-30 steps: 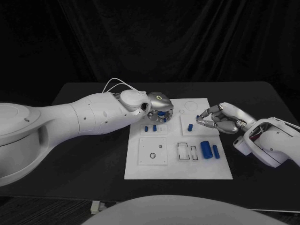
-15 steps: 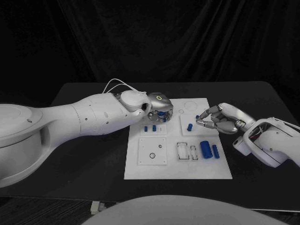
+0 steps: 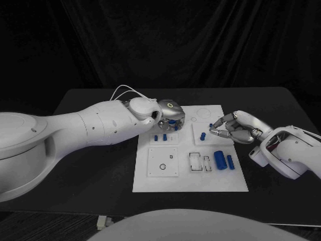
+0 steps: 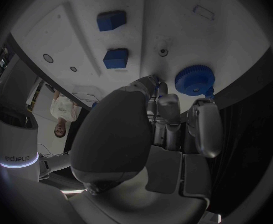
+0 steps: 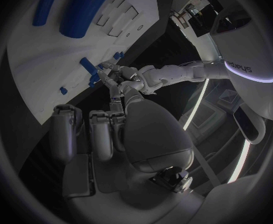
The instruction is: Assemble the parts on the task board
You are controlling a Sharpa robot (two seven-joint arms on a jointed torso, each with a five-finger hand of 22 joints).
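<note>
While the white task board [image 3: 191,175] lies flat in the middle of the black worktop [image 3: 95,165], the left hand [image 3: 169,116] sits over the board's upper left part, its fingers curled down beside a blue toothed gear [image 4: 195,79]; the left wrist view shows the fingertips [image 4: 153,83] beside the gear, with a gap between; two small blue blocks [image 4: 116,58] stand on the board just beyond that hand, seen in the head view as two short blue pegs [image 3: 160,137] below it; the right hand [image 3: 230,127] hovers at the board's upper right edge, fingers drawn together over a small blue piece [image 3: 204,135]; whether it pinches that piece cannot be told; a large blue cylinder [image 3: 219,159] and a slimmer blue pin [image 3: 231,161] lie side by side in the board's lower right part, beside two outlined rectangular slots [image 3: 201,162]; a small dark ring [image 3: 163,166] rests on the lower left panel.
</note>
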